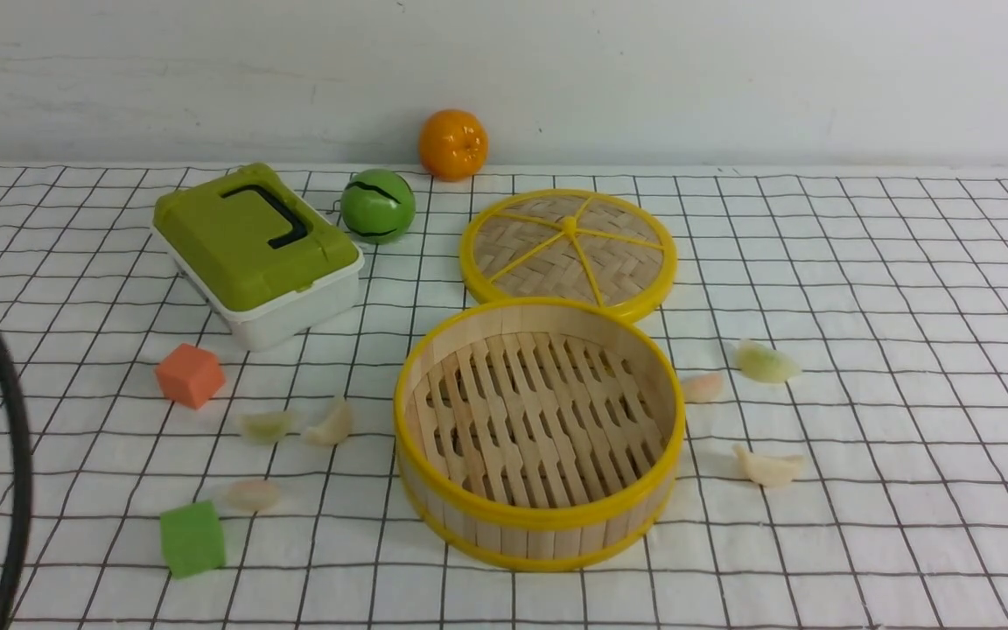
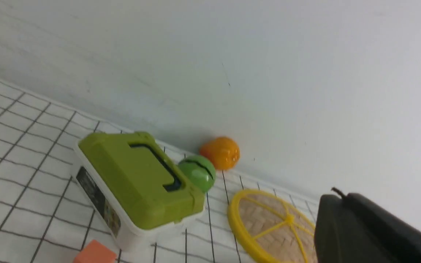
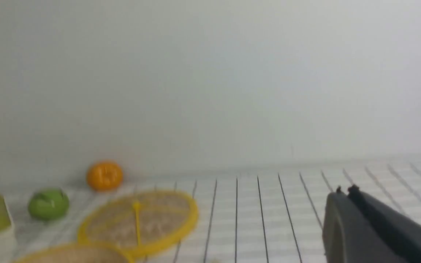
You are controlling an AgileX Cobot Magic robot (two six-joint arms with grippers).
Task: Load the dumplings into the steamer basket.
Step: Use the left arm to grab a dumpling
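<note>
Dumplings (image 1: 766,362), all six, lie at three and nine o'clock of the empty steamer basket (image 1: 539,535); left gripper (image 2: 371,233) and right gripper (image 3: 371,233) are shut.

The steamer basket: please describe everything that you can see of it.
The steamer basket is round, with a wall of upright pale wooden strips, yellow rims at top and bottom, and a slatted wooden floor. It stands upright and open on the checked cloth, empty. The woven lid lies just behind it.
</note>
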